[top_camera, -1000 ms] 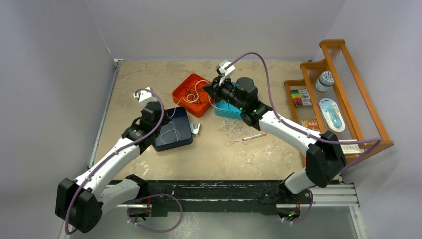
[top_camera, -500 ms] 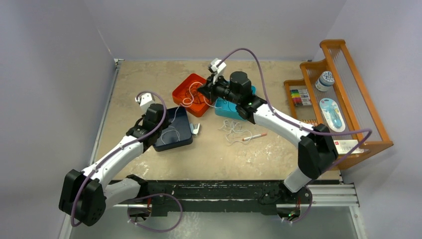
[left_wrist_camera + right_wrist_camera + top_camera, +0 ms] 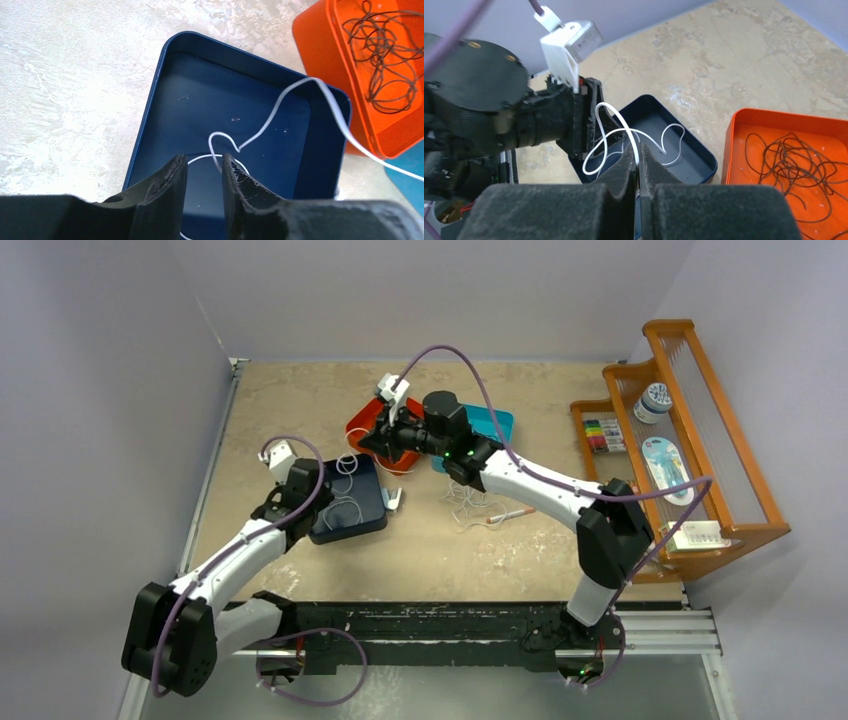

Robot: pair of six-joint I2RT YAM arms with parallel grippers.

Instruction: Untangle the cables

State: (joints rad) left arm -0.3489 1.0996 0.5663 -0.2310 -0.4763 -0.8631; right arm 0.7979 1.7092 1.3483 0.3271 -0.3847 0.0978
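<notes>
A white cable (image 3: 611,125) is pinched in my right gripper (image 3: 638,150), which is shut and holds it above the navy tray (image 3: 696,152). The cable loops down into that tray (image 3: 372,512) and also shows in the left wrist view (image 3: 280,107). My left gripper (image 3: 204,165) is open low over the navy tray (image 3: 150,115), with a loop of the white cable lying between and under its fingers. A dark brown cable (image 3: 385,55) lies tangled in the orange tray (image 3: 320,45). A whitish-grey bundle (image 3: 465,502) lies on the table.
A teal tray (image 3: 492,423) stands behind the right arm. A white-and-orange pen (image 3: 510,513) lies beside the whitish bundle. A wooden rack (image 3: 690,440) with small items stands at the right edge. A small white clip (image 3: 395,500) lies by the navy tray.
My right gripper has swung left from over the orange and teal trays to above the navy tray, carrying the white cable. My left arm has drawn back slightly toward the tray's near-left side.
</notes>
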